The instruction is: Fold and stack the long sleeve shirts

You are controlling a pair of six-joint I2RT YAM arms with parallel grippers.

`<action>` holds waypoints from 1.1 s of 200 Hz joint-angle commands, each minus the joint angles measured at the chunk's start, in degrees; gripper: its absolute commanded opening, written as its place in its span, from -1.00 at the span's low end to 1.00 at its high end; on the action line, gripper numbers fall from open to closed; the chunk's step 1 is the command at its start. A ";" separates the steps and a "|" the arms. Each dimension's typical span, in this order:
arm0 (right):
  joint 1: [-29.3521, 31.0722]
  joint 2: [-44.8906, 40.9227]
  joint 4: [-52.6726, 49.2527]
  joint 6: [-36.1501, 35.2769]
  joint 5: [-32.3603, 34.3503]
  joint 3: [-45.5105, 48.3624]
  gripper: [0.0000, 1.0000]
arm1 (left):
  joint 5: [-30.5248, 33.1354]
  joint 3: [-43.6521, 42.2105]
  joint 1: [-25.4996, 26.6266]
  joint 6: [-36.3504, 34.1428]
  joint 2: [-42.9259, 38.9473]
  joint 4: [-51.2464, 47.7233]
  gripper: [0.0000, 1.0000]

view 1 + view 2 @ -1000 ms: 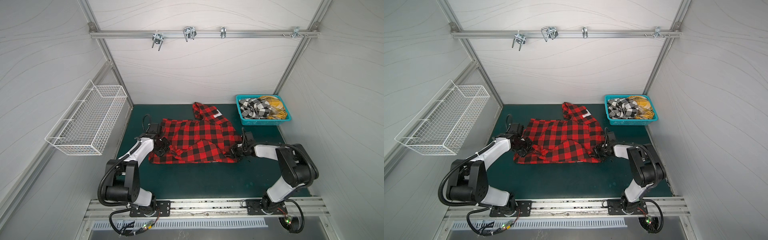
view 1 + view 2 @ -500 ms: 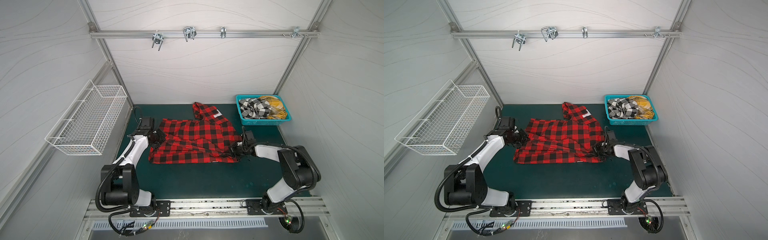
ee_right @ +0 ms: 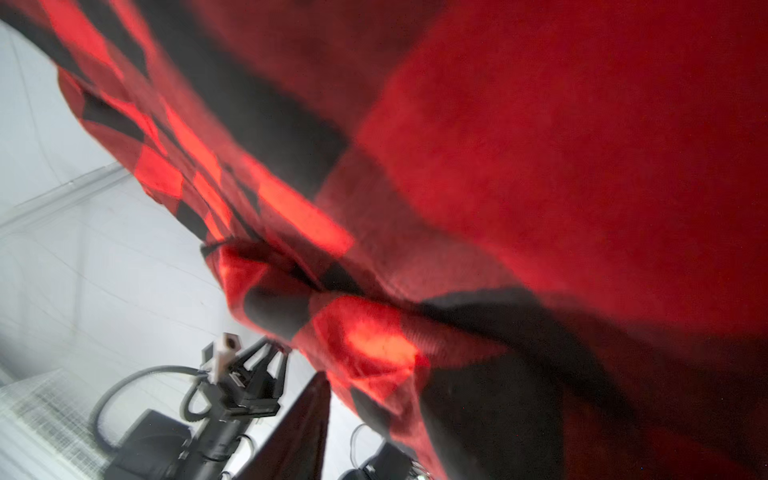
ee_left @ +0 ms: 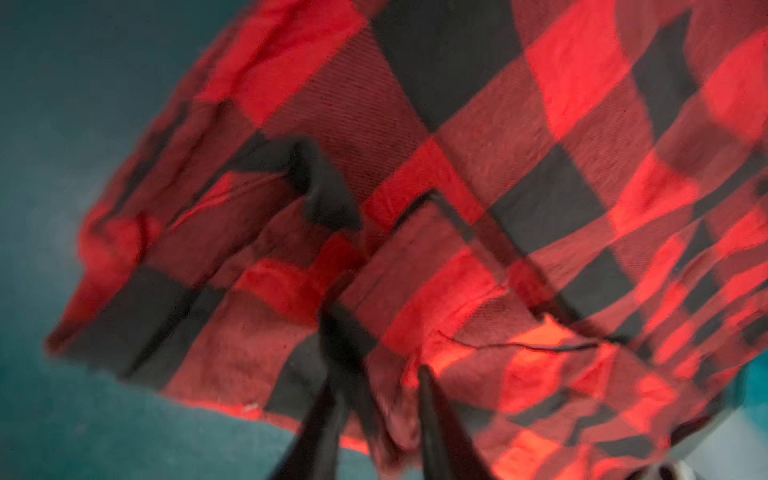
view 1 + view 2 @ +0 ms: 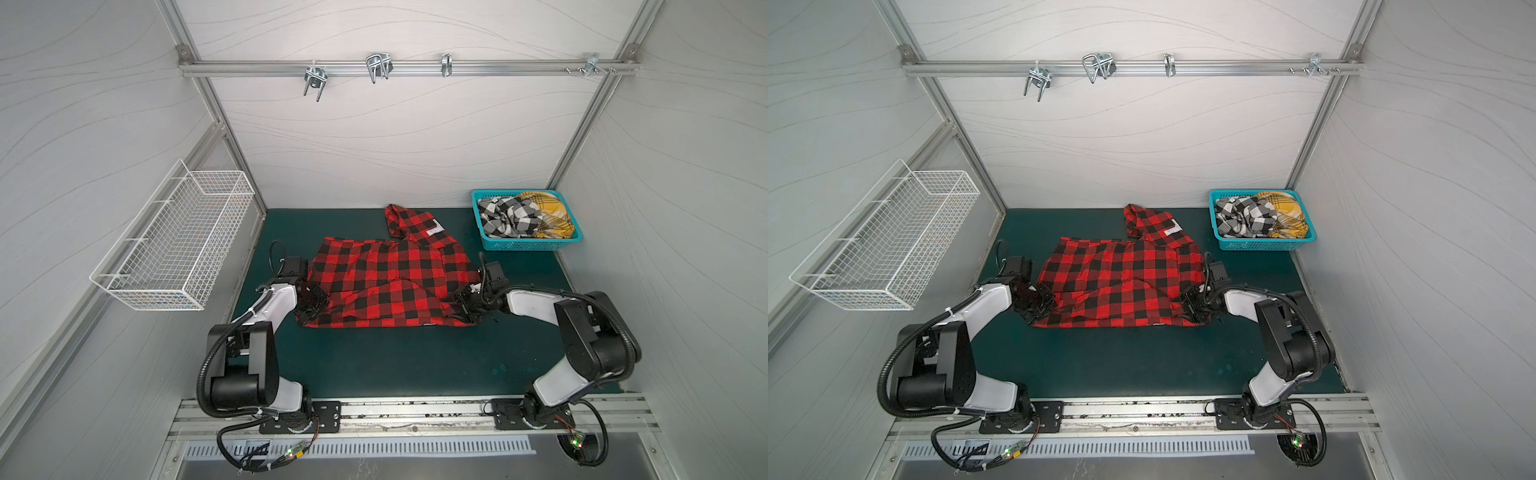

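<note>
The red-and-black checked long sleeve shirt [image 5: 386,282] [image 5: 1121,282] lies spread on the green mat, with a raised fold near its front middle. My left gripper [image 5: 311,303] [image 5: 1038,303] is at the shirt's left edge. In the left wrist view its fingers [image 4: 436,415] stand apart with loose cloth [image 4: 390,407] between them. My right gripper [image 5: 463,305] [image 5: 1192,305] is at the shirt's right front corner. One of its fingers [image 3: 299,428] shows clear of the draped cloth [image 3: 374,345], and the other is hidden. A black-and-white shirt [image 5: 507,216] and a yellow plaid shirt [image 5: 548,216] lie crumpled in the basket.
A turquoise plastic basket [image 5: 525,245] [image 5: 1258,245] stands at the back right of the mat. A white wire basket [image 5: 174,245] hangs on the left wall. Metal hooks [image 5: 376,68] hang from the rail overhead. Green mat [image 5: 395,365] lies bare in front of the shirt.
Both grippers were shut on the shirt's edges and have now parted. My left gripper swung out to the far left, then came back toward the front left corner. The shirt's front has bunched up again.
</note>
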State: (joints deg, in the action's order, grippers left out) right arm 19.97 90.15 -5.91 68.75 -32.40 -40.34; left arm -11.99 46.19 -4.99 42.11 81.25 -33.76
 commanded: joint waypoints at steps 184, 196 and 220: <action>9.97 16.24 -34.56 -37.19 16.92 -29.63 -0.53 | 6.65 8.96 9.48 2.34 11.47 -6.09 -1.00; 11.15 17.25 -33.75 -36.96 16.70 -28.04 -0.51 | 8.13 6.24 9.22 2.77 11.04 -5.67 -1.00; 13.39 17.35 -31.63 -36.28 15.58 -24.08 -0.47 | 9.55 0.43 7.68 3.88 8.79 -4.42 -1.00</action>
State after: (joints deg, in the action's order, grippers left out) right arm 31.38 106.59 -38.96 32.95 -16.93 -67.66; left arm -6.46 50.52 4.08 44.25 92.42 -38.44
